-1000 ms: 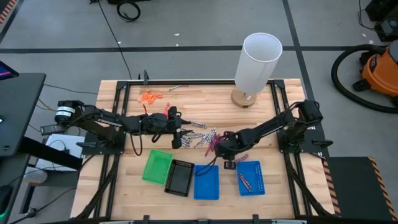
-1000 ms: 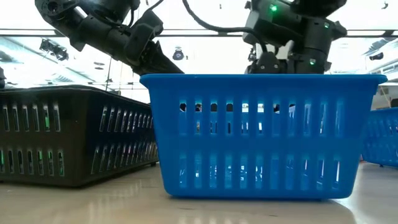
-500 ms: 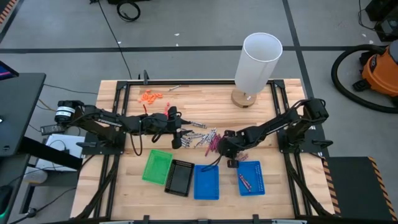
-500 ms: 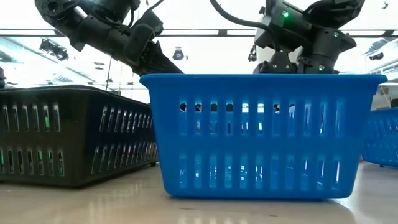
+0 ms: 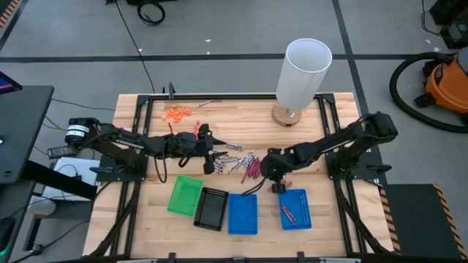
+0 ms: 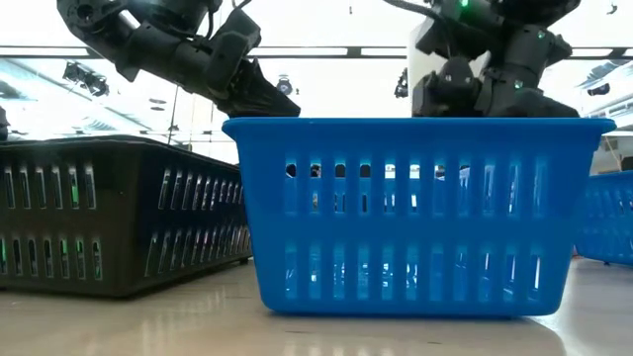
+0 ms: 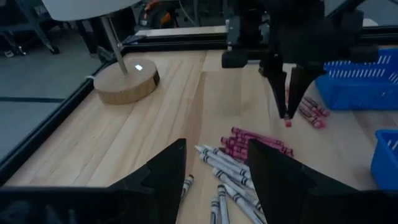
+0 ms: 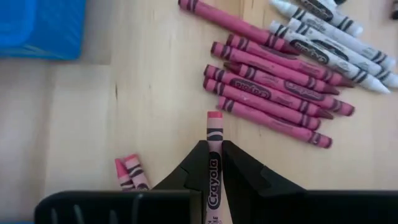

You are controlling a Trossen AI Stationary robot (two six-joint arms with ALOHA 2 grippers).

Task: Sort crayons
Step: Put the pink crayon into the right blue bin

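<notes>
High view: the crayons lie in a loose pile mid-worktop, between the two arms. The left gripper sits at the pile's left edge; the right gripper is near the right blue tray.

Low view: a blue tray fills the front, a black tray beside it.

Left wrist view: the left gripper is partly open, holding nothing, over grey crayons.

Right wrist view: the right gripper is clenched on one pink crayon above the worktop; more pink crayons lie apart.
</notes>
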